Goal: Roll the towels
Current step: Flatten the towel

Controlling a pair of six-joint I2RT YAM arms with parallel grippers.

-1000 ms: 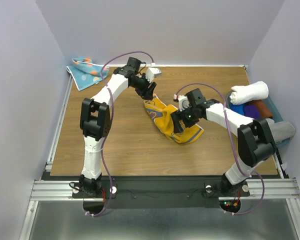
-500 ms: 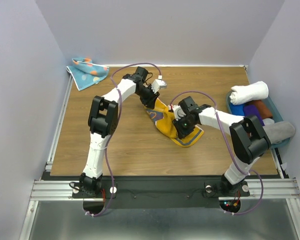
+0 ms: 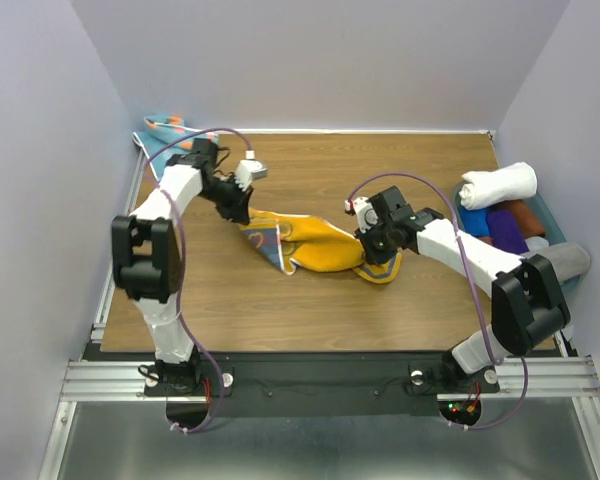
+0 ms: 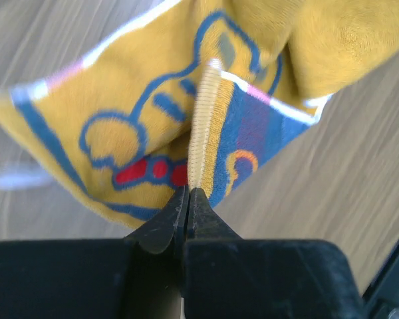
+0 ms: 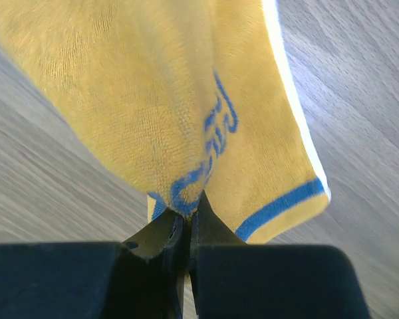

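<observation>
The mustard-yellow towel (image 3: 315,243) hangs stretched between my two grippers over the middle of the wooden table. My left gripper (image 3: 243,213) is shut on its left edge; the left wrist view shows the jaws (image 4: 188,193) pinching a folded hem of the yellow towel (image 4: 139,113), with its blue and red print. My right gripper (image 3: 373,256) is shut on the right end; the right wrist view shows the jaws (image 5: 188,211) closed on a blue-printed fold of the yellow towel (image 5: 159,86). The light blue dotted towel (image 3: 166,128) lies in the back left corner, partly hidden by my left arm.
A blue bin (image 3: 553,218) at the table's right edge holds a rolled white towel (image 3: 498,184) and dark purple, brown and grey rolls. Grey walls close in the table on three sides.
Both grippers have shut on the yellow towel. My left arm has swung left with its edge, pulling the crumpled towel out into a long stretched shape; my right gripper has shifted slightly right.
</observation>
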